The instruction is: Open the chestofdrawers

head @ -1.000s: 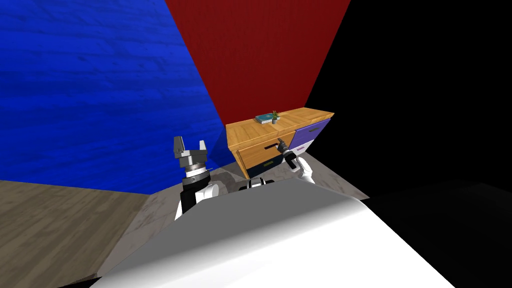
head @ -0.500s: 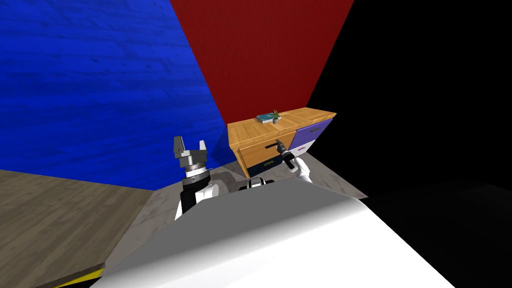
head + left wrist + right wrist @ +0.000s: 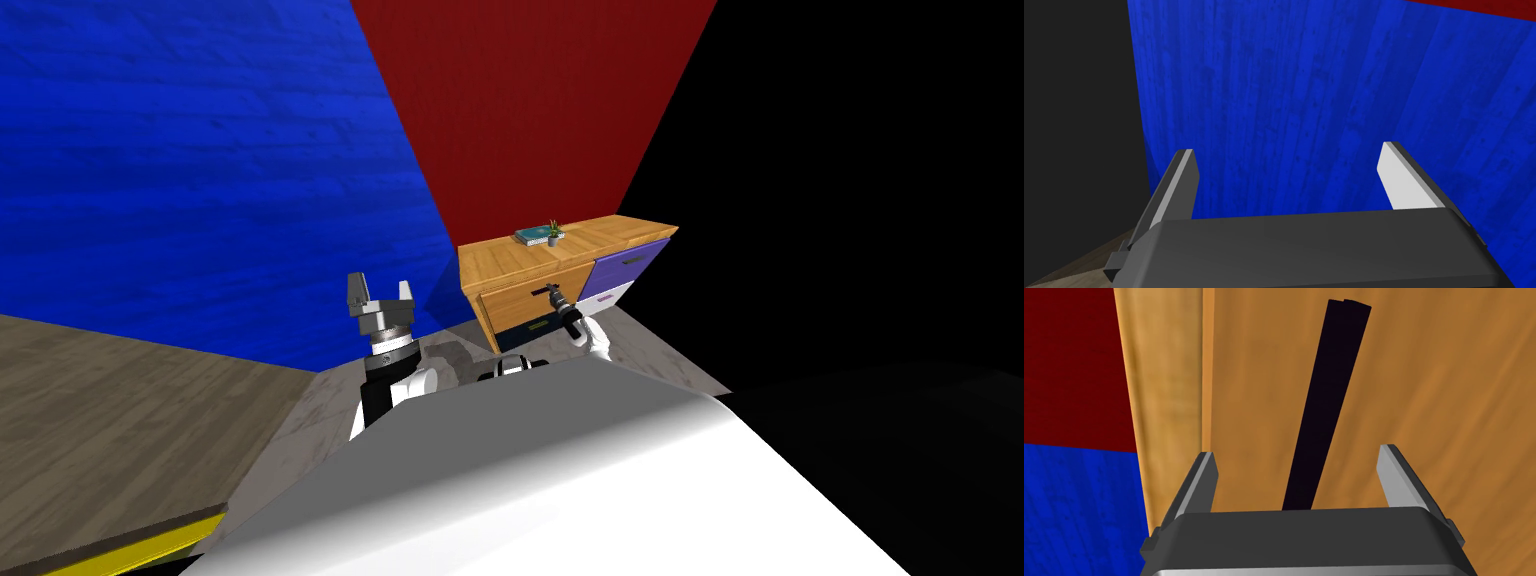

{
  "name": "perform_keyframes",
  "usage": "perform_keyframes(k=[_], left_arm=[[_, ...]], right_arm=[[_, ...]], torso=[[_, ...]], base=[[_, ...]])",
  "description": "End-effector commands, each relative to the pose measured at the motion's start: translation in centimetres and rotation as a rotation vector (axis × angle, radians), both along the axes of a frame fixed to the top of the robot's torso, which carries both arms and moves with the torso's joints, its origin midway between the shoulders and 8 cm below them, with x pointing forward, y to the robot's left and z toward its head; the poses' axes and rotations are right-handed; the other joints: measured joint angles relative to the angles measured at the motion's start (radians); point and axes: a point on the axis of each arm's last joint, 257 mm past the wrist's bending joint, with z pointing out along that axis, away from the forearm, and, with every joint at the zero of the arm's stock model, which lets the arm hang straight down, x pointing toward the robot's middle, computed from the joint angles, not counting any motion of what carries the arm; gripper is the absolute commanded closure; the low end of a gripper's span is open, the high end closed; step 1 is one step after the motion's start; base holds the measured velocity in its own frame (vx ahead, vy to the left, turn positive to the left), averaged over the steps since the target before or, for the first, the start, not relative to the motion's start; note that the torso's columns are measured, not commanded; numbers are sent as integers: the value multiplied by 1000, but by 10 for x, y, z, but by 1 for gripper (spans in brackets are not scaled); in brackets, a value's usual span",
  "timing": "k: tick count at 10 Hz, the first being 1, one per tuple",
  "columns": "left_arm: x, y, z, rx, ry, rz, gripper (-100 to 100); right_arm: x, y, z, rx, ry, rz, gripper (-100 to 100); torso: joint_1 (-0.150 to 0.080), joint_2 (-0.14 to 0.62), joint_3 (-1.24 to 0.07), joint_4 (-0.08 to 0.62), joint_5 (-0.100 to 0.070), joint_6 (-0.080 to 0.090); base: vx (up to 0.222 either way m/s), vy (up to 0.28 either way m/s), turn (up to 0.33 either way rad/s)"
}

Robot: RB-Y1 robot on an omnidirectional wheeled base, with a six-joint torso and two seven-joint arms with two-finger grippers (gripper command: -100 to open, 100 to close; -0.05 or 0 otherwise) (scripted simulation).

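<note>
A blue wall joins the red wall on its left, a black area on its right, and grey floor lies below it.

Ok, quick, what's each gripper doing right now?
Left gripper: open, empty.
Right gripper: open, straddling the black drawer handle, not gripping it.

The chest of drawers shows orange-brown wood grain on its top and its upper left drawer, whose bar handle is black. Its other fronts are a purple drawer, a white drawer and a dark navy drawer. The blue wall carries darker grain streaks beside a deep red wall.
</note>
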Motion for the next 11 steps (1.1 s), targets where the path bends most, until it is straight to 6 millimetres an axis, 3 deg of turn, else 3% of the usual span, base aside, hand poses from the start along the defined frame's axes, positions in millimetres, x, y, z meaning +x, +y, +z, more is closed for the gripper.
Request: perform_keyframes(k=[1,4,6,7,11], left_arm=[[0,0,0,0,0,0,0],[0,0,0,0,0,0,0],[0,0,0,0,0,0,0],[0,0,0,0,0,0,0],[0,0,0,0,0,0,0]], right_arm=[[2,26,-14,-26,18,2,-100],[3,54,-21,6,26,6,-100],[2,50,-20,0,25,5,-100],[2,49,-20,0,25,5,100],[6,48,-15,0,24,6,100]], torso=[[0,-1,0,0,0,0],[0,-1,-1,0,0,0],[0,-1,-1,0,0,0],[0,-1,-1,0,0,0],[0,5,3,1,0,0]], base=[[-37,-6,35],[-21,-4,18],[0,0,0],[0,0,0],[-174,-14,-4]])
